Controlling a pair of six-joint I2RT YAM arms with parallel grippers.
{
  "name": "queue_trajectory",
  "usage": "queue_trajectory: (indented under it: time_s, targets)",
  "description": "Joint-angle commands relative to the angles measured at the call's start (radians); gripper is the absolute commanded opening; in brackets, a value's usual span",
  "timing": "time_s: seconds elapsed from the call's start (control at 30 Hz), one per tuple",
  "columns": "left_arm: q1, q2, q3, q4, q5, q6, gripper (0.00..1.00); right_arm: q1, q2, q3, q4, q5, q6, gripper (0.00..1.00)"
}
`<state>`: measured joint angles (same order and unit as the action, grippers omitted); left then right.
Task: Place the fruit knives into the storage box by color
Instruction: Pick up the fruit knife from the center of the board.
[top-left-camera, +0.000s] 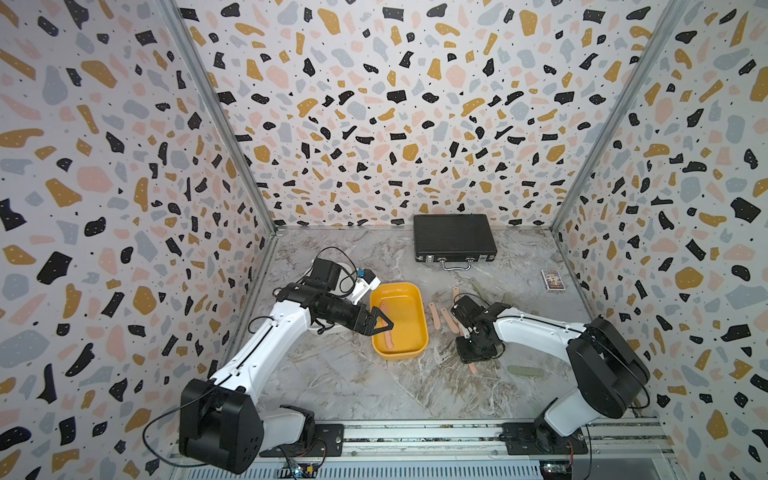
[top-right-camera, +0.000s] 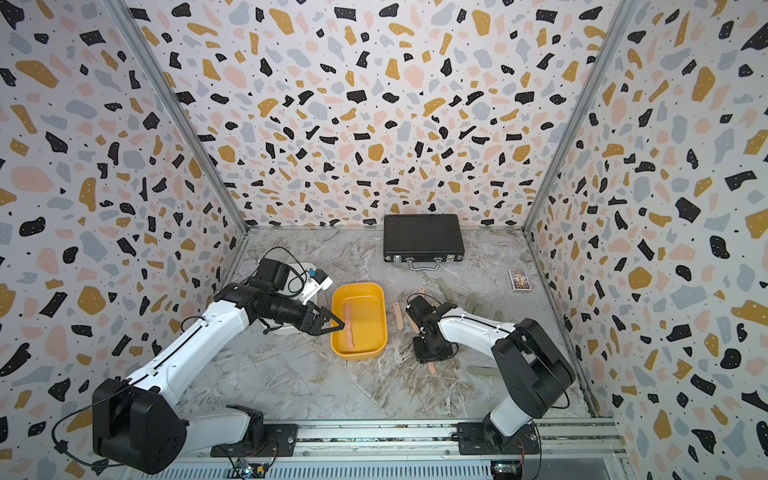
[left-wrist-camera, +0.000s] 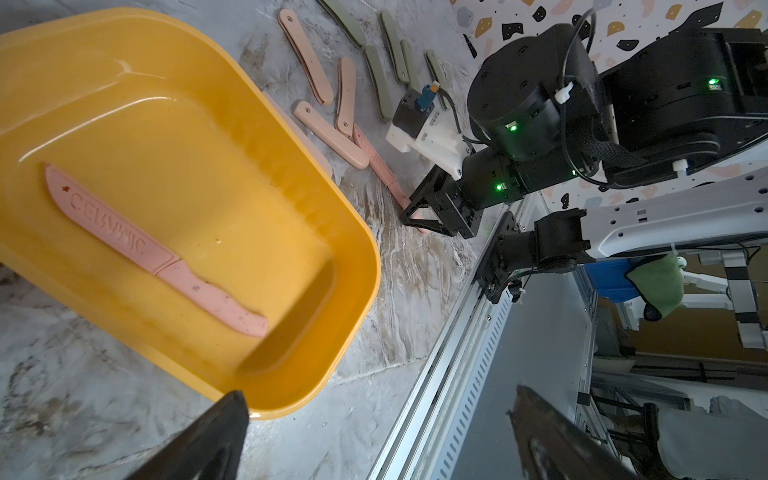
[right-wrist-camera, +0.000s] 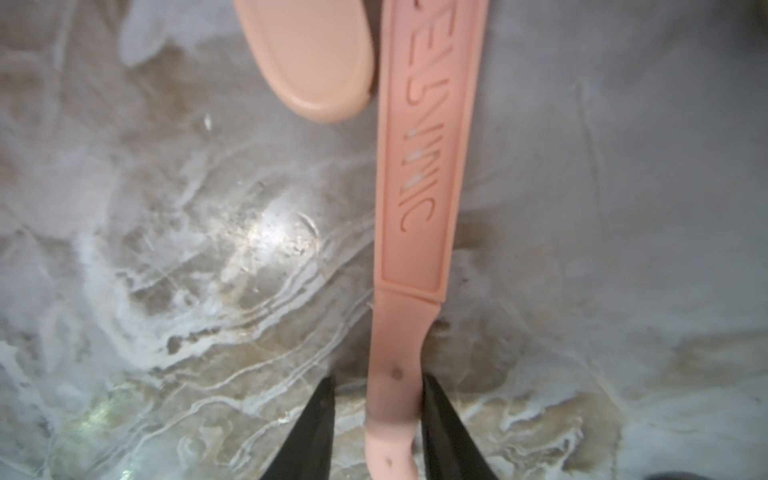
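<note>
Terrazzo-speckled walls (top-left-camera: 374, 104), mustard-yellow tub (left-wrist-camera: 232, 174), salmon-pink knife (left-wrist-camera: 137, 245)

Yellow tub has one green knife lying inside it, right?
Not green. The one knife lying inside the yellow tub is salmon-pink. The left wrist view shows it clearly, and both top views agree.

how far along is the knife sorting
Barely begun. Done: one salmon-pink plastic fruit knife lies in the mustard-yellow plastic tub. In hand: the right gripper straddles a second pink knife on the marble table, unclamped. Remaining: more pink knives, the sage-green knives; the white tub is mostly hidden.
</note>
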<state>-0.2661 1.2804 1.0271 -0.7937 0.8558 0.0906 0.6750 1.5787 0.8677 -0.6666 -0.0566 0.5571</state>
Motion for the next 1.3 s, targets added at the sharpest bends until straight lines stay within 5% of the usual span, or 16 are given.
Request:
queue_trajectory:
  time_s: [0.0, 0.97, 1.27]
  targets:
    - [-0.005, -0.011, 0.002, 0.001, 0.017, 0.009, 0.99, 0.001, -0.006, -0.028, -0.012, 0.008, 0.001, 0.37]
    - [-0.005, -0.014, 0.003, 0.008, -0.006, 0.009, 0.99, 0.046, 0.052, -0.067, -0.031, 0.11, 0.012, 0.23]
    - [0.007, -0.024, 0.019, -0.001, -0.017, -0.003, 0.99, 0.046, -0.043, -0.016, -0.086, 0.109, 0.004, 0.2]
